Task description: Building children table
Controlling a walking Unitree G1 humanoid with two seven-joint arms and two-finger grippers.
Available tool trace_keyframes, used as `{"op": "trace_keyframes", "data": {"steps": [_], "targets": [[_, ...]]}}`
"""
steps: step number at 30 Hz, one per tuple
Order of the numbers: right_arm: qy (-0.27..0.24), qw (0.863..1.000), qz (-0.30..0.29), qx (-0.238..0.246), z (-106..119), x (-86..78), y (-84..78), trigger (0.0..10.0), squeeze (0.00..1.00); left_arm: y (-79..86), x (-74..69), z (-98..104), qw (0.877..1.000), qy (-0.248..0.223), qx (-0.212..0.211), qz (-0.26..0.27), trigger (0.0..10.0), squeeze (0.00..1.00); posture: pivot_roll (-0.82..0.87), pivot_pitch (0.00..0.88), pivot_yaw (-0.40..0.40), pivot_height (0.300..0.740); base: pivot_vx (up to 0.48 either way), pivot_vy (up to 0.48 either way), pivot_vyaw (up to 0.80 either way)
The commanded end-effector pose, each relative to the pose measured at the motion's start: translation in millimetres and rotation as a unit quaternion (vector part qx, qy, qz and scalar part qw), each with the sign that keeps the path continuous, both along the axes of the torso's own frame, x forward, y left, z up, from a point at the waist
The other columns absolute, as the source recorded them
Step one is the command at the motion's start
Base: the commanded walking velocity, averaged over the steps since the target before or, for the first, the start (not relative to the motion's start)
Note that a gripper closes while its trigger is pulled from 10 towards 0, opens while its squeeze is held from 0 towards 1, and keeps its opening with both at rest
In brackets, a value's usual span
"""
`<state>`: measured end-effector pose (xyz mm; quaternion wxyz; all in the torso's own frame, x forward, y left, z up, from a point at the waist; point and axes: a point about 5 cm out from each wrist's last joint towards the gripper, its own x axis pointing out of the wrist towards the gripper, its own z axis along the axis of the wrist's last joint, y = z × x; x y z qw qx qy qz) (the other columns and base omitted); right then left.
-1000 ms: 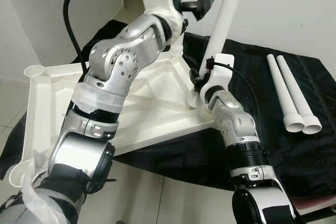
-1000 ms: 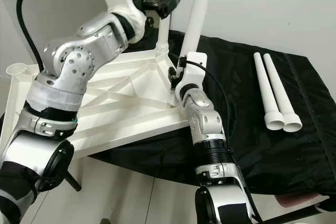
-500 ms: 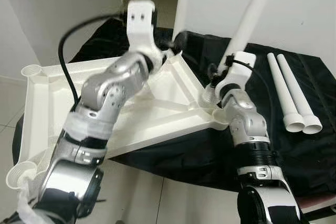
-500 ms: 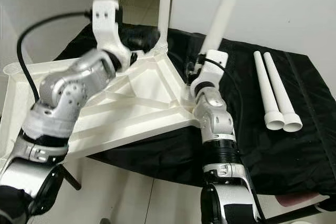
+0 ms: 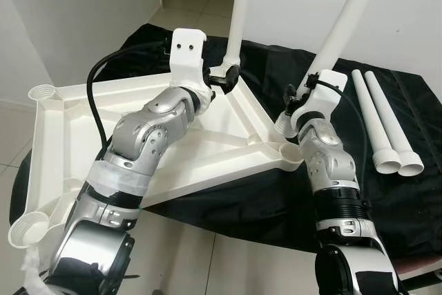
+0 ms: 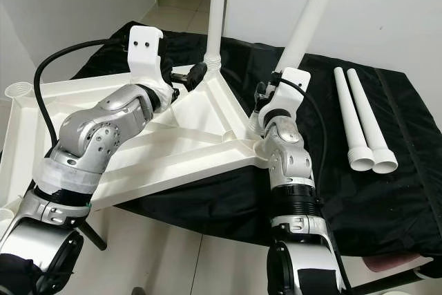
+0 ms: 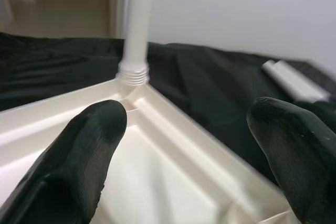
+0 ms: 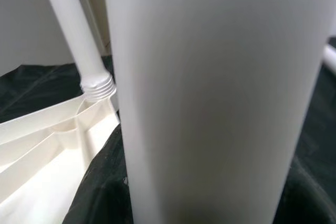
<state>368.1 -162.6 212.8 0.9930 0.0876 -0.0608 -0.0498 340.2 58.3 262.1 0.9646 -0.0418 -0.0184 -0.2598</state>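
An upturned white tabletop lies underside-up on a surface draped in black cloth, its near-left part jutting past the cloth's edge over the tiled floor. Open round sockets show at its far-left, near-left and right corners.

The left gripper reaches over the tabletop toward the far corner, where an upright leg stands in its socket. The left wrist view shows the black fingers spread wide apart with nothing between them, the foot of that leg just ahead and not touched.

Further right, the right gripper sits at the tabletop's right corner, against the foot of a second leg that leans up and to the right from beside the empty socket there. The right wrist view has this leg looming very close in front of the camera; whether the fingers clamp it cannot be told.

At the far right, two loose legs lie side by side on the cloth, touching, their flared ends toward the robot, well apart from both grippers.
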Motion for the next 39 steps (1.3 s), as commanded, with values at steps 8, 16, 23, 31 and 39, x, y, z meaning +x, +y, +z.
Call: {"op": "trace_keyframes", "data": {"steps": [8, 16, 23, 31, 39], "targets": [[-0.03, 1.0, 0.003, -0.009, 8.6, -0.4, -0.5, 10.0, 0.0, -4.4, -4.3, -12.0, 0.998, -0.012, 0.042, -0.036, 10.0, 0.0, 0.1, 0.032, -0.087, 0.74, 0.0, 0.0, 0.0], [-0.047, 0.999, 0.01, -0.014, 12.4, -1.9, -0.6, 10.0, 0.0, -7.7, -8.1, -21.4, 0.997, -0.011, 0.06, -0.047, 10.0, 0.0, 0.1, 0.037, -0.08, 0.74, 0.0, 0.0, 0.0], [-0.051, 0.999, 0.01, -0.013, 12.7, -1.5, 0.3, 10.0, 0.0, -7.6, -7.3, -22.5, 0.997, -0.019, 0.07, -0.041, 10.0, 0.0, 0.11, 0.044, -0.082, 0.74, 0.0, 0.0, 0.0], [-0.049, 0.998, 0.016, -0.02, 12.6, 0.8, 1.4, 10.0, 0.0, -7.7, -5.0, -21.7, 0.996, -0.023, 0.079, -0.035, 10.0, 0.0, 0.14, 0.085, -0.114, 0.74, 0.0, 0.0, 0.0], [-0.052, 0.998, 0.019, -0.035, 17.5, 2.8, -2.5, 10.0, 0.0, -2.0, -0.5, -17.8, 0.996, -0.028, 0.086, -0.022, 10.0, 0.0, 0.13, 0.119, -0.121, 0.74, 0.0, 0.0, 0.0]]}}
